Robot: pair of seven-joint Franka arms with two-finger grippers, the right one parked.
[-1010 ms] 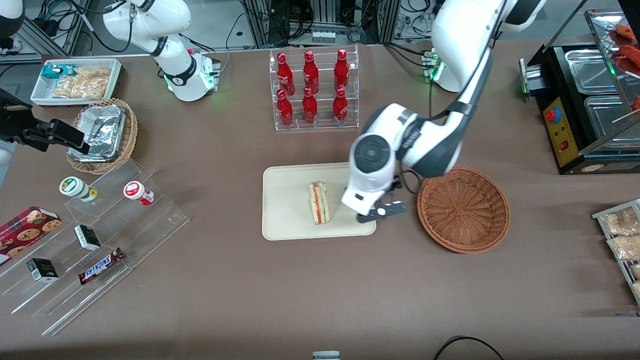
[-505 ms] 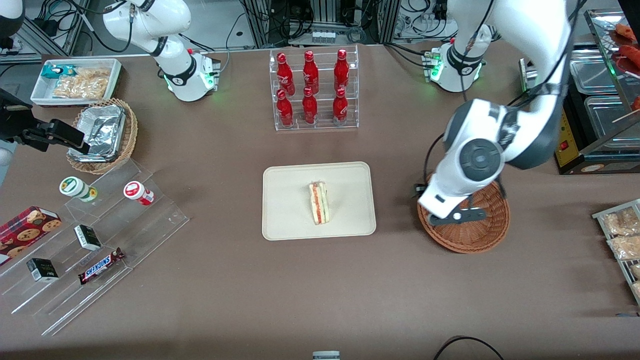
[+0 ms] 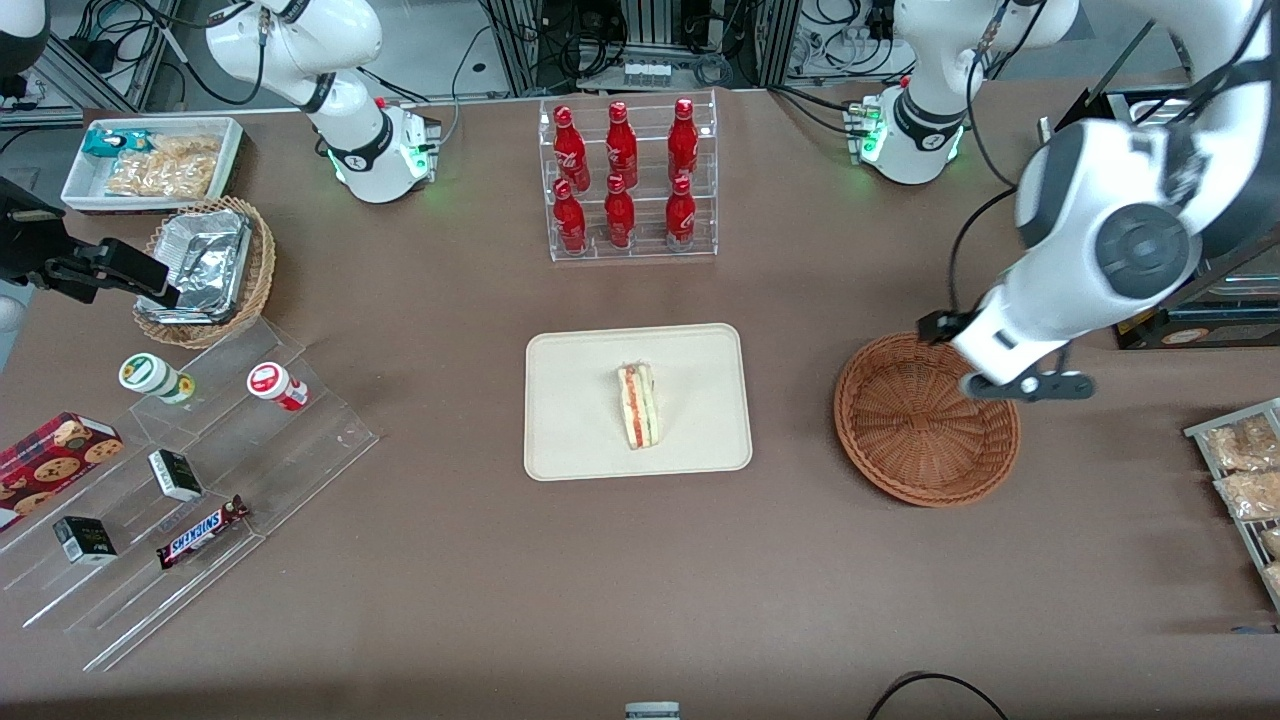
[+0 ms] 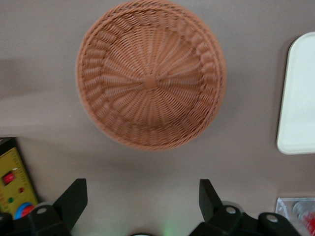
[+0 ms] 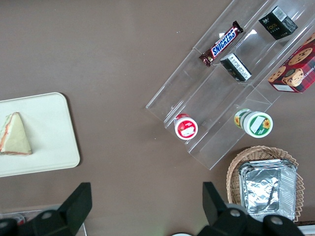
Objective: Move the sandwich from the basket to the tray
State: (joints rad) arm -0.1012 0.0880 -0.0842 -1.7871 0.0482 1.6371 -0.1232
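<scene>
Below our claw, open and empty, sits the empty basket; sandwich lies on tray. Little risk; a careless swing could clip the basket.

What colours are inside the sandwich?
Red, green and white stripes in the sandwich on the tray, clearest from the front.

Robot lab w/ mock snack shop: bottle rack, cables.

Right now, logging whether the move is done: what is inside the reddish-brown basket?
Nothing: the basket shows only bare weave, and none of it is covered. The sandwich lies on the tray. The open gripper hangs over the basket's rim, toward the working arm's end.
</scene>
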